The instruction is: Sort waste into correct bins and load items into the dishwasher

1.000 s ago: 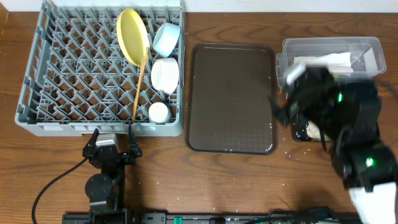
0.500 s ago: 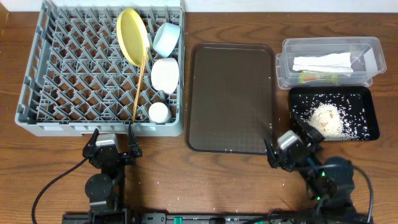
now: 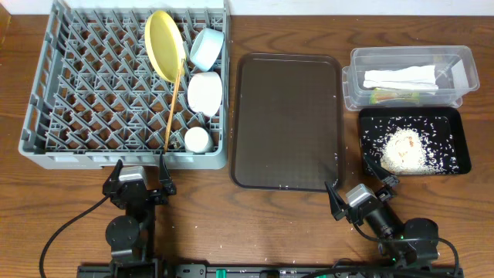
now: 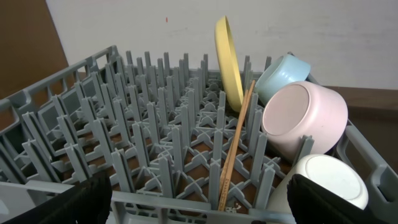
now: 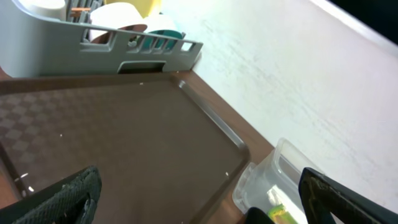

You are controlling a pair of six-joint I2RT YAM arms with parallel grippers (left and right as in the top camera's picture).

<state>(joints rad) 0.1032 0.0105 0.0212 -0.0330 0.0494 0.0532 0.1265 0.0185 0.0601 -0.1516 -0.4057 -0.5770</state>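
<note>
The grey dishwasher rack [image 3: 40, 93] holds the upright yellow plate [image 3: 164, 44], light blue bowl [image 3: 207, 48], white bowl [image 3: 205, 92], small white cup [image 3: 197, 139] and chopsticks [image 3: 173, 100]. The clear tub [image 3: 351, 81] contains the white napkin [image 3: 401, 77] and yellow-green wrapper [image 3: 394, 96]. Rice scraps [image 3: 405, 149] lie heaped in the black tray [image 3: 451, 123]. My left gripper [image 3: 140, 176] stands open and empty just in front of the rack. My right gripper [image 3: 361, 189] is open and empty below the black tray. The left wrist view shows the plate [image 4: 227, 62], chopsticks [image 4: 235, 146] and cup [image 4: 323, 183].
A large dark brown serving tray [image 3: 288, 120] lies between the rack and the bins, with nothing on it. It fills over a third of the right wrist view, as the tray [image 5: 112, 137] with the clear tub [image 5: 273, 180] beside it. A few rice grains speckle the table's front edge.
My right arm has pulled back from over the bins to the table's front edge, uncovering the tub and black tray. The left arm has not moved.
</note>
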